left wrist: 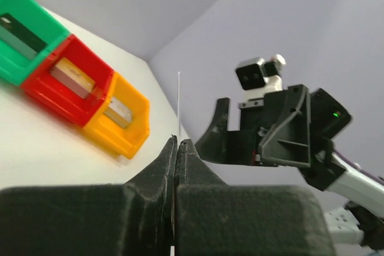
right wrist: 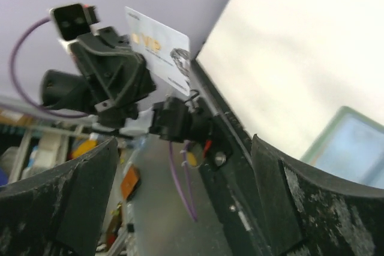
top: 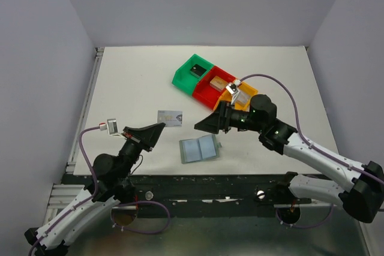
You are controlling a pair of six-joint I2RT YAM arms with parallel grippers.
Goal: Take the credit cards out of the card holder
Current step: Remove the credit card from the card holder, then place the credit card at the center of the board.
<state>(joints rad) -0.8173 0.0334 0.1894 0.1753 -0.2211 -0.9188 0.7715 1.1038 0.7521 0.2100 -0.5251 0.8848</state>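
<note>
Left gripper [left wrist: 178, 143] is clamped shut on the lower edge of the silver-grey card [right wrist: 157, 46], which stands up from its fingertips and bears what looks like gold lettering. Right gripper [top: 205, 125] faces it with jaws spread wide, holding nothing. The card holder [top: 199, 148] lies open on the table [top: 132, 88] below the gap between them.

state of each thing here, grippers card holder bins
left gripper: shut on the pale card
pale card: held clear of the table
right gripper: open, empty
card holder: lying open on the table
green bin: black card inside
red bin: tan card inside
</note>
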